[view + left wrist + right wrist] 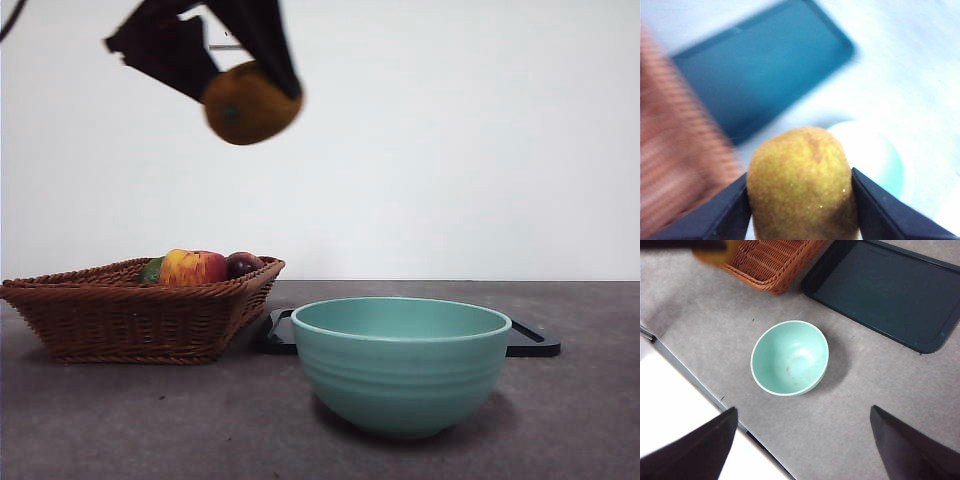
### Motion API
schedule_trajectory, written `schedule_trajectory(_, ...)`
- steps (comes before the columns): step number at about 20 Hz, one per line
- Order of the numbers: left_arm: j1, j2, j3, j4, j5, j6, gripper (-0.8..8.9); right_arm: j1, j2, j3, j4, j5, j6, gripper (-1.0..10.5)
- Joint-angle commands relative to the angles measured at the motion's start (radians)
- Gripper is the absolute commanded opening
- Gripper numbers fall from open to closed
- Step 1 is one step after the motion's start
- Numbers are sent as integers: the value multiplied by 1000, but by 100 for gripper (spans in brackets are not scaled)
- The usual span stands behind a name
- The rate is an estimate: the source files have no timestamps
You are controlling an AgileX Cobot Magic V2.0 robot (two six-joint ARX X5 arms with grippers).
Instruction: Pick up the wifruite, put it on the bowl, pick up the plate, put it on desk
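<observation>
Below, the dark grey desk (590, 400) carries a black tray (890, 290), a wicker basket (130, 315) holding an apple (192, 267) and dark fruit (243, 263), and an empty teal bowl (402, 370). High above the basket, the left gripper (802, 195) pinches the kiwifruit (250, 103); the right gripper (800, 440) is spread.
</observation>
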Motion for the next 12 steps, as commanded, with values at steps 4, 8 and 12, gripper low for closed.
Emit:
schedule_trajectory(4, -127, 134, 18, 46, 5, -10, 214, 5, 5, 17, 9, 0, 1, 424)
schedule_trajectory(8, -173, 256, 18, 79, 0, 4, 214, 5, 5, 17, 9, 0, 1, 424)
schedule_trajectory(12, -204, 365, 18, 142, -20, 13, 214, 5, 5, 17, 8, 0, 1, 424)
